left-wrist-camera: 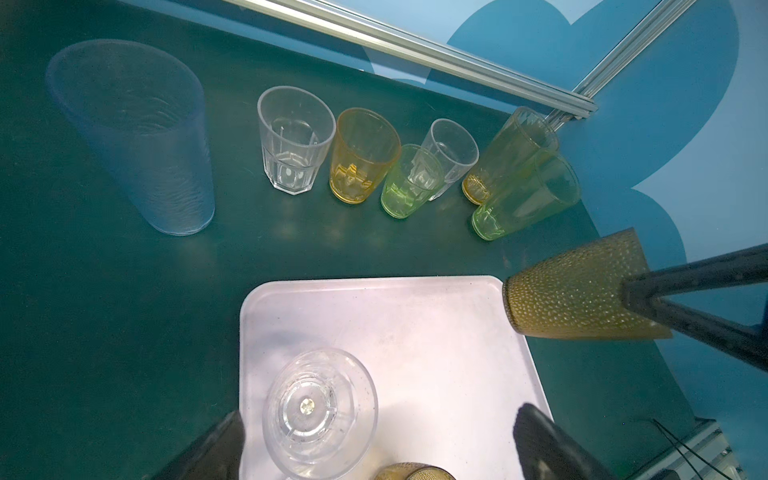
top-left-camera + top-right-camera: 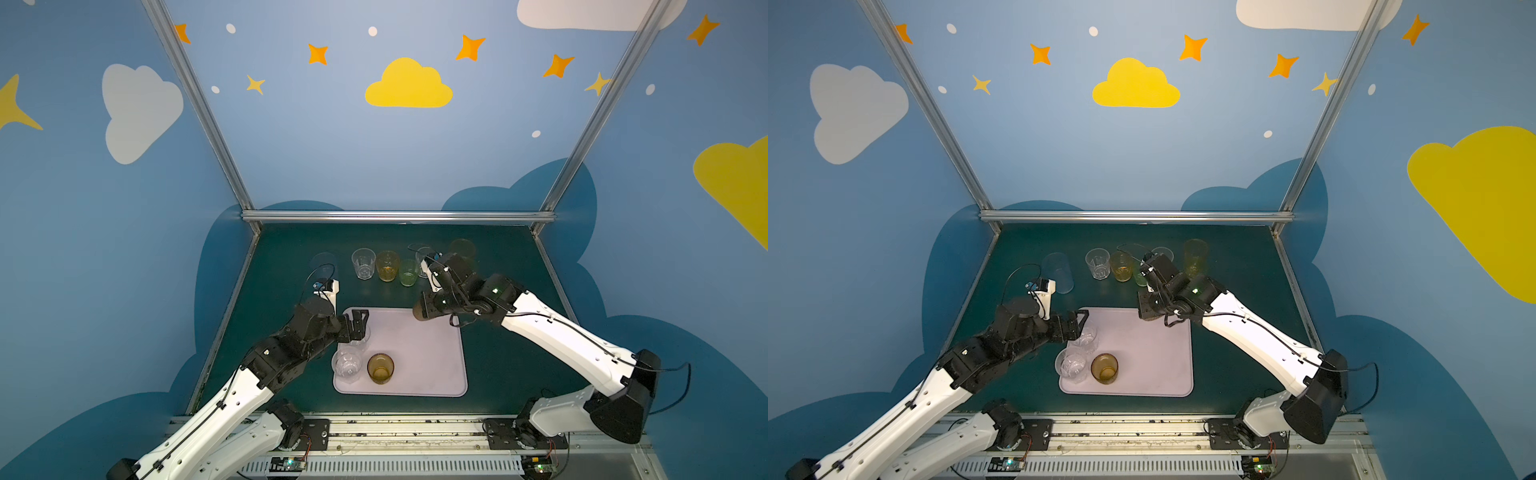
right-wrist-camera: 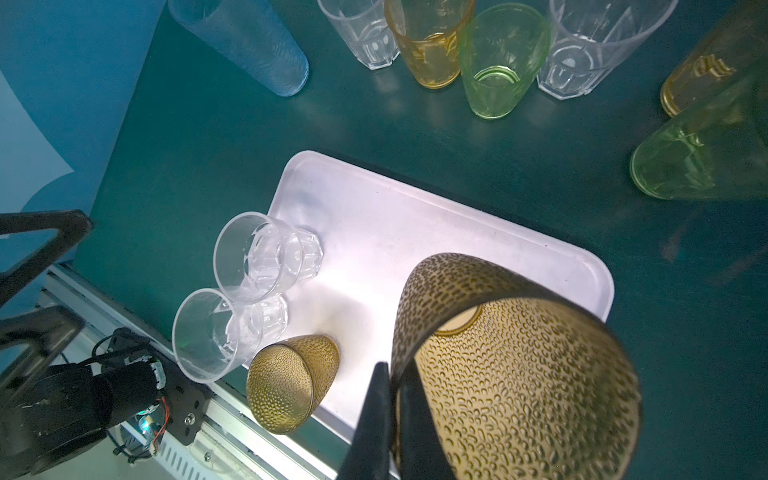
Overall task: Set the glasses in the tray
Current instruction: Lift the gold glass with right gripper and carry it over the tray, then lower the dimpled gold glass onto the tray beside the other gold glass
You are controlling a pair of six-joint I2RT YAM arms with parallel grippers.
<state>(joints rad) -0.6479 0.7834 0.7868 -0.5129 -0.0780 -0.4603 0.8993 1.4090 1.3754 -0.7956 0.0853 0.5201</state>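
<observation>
Currently tray (image 2: 424, 353) holds three glasses (image 2: 380, 368); right gripper (image 3: 395, 399) pinches amber glass (image 3: 519, 374), left gripper (image 2: 360, 322) gapes.

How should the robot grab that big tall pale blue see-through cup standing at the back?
Pinch the rim of the tall pale blue see-through tumbler from straight above, straddling its wall. It stands upright with its mouth open upward, and its body looks probably too wide to span from the side.

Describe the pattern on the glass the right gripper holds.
Brown-amber glass, dimpled all over; right wrist view shows it best.
</observation>
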